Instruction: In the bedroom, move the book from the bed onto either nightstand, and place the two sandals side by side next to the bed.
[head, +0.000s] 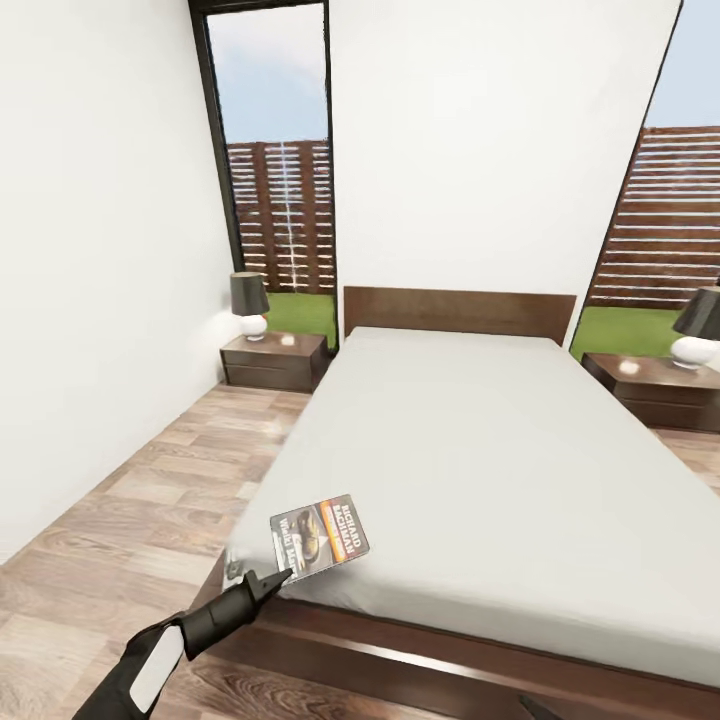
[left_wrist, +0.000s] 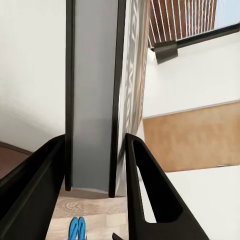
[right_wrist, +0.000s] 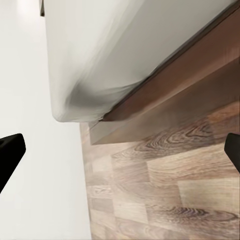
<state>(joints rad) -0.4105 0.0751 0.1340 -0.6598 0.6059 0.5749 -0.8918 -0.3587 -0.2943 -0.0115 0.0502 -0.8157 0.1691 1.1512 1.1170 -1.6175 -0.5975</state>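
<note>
Head view: the left gripper (head: 272, 578) is seen clamped on the lower edge of the book (head: 320, 535), which is held tilted up over the bed (head: 480, 450) corner. Book transfer is judged underway; carrying to the nightstand (head: 275, 360) ahead is called for. The right gripper's fingers (right_wrist: 10, 150) are spread wide.

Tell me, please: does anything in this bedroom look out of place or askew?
Yes. The book is tilted up at the near left corner of the bed, not lying flat; the left gripper appears to hold its lower edge. Two blue sandals lie side by side on the wood floor. Both nightstands, left and right, look tidy.
</note>
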